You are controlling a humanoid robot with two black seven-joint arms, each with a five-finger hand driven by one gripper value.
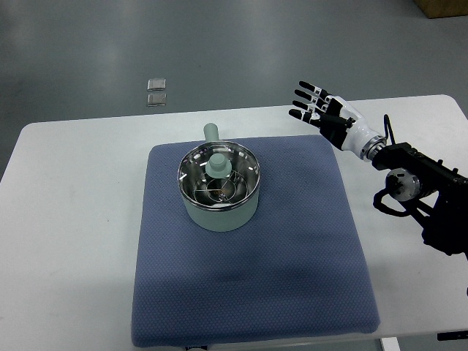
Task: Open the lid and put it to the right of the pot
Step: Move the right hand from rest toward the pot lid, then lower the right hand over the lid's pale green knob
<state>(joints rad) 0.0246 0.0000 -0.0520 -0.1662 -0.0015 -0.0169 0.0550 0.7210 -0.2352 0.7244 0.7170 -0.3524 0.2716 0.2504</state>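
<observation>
The pot [219,208] looks like matt, pale green enamel or plastic outside, with a bright, mirror-like metal lining. Its lid [218,178] is clear glass with a shiny metal rim and a matt green knob. Under it lies a blue mat [292,248] of woven, dimpled cloth, dull and slightly rough. The table [66,241] is smooth white laminate with a faint sheen. The right hand [322,111] is glossy white and black hard plastic.

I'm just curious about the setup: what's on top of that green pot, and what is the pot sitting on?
A glass lid with a green knob covers the pot, which rests on a blue mat. Through the glass only reflections show; any contents can't be made out.
</observation>
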